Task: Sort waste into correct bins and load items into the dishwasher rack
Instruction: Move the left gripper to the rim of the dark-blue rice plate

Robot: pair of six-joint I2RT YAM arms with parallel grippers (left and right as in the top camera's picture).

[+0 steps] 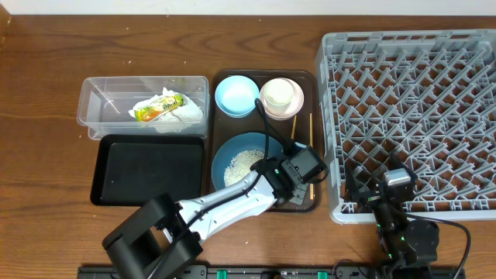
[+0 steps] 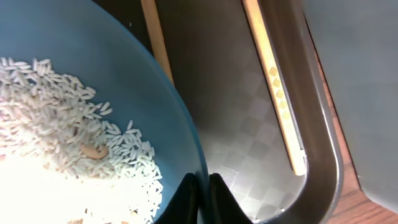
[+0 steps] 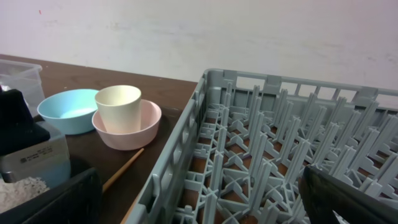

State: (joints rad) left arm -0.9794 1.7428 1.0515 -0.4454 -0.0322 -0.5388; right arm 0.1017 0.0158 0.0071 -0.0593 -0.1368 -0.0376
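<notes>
The large dark-blue bowl (image 1: 232, 147) holds loose rice (image 1: 242, 164) on the brown serving tray. My left gripper (image 1: 273, 169) is shut on the bowl's right rim (image 2: 193, 149), one finger inside and one outside. The chopsticks (image 1: 311, 128) lie on the tray right of the bowl, and both show in the left wrist view (image 2: 273, 81). The light-blue bowl (image 1: 236, 94) and the pink bowl (image 1: 298, 102) with the white cup (image 1: 280, 94) in it sit at the tray's back. My right gripper (image 1: 382, 188) is open and empty over the rack's (image 1: 411, 101) front left corner.
The clear tub (image 1: 93, 101) at the back left holds the napkin (image 1: 178, 118) and the snack wrapper (image 1: 157, 108). The black tray (image 1: 147, 170) lies in front of it. The brown serving tray's rim (image 1: 263, 72) runs close to the rack's left wall (image 3: 180, 149).
</notes>
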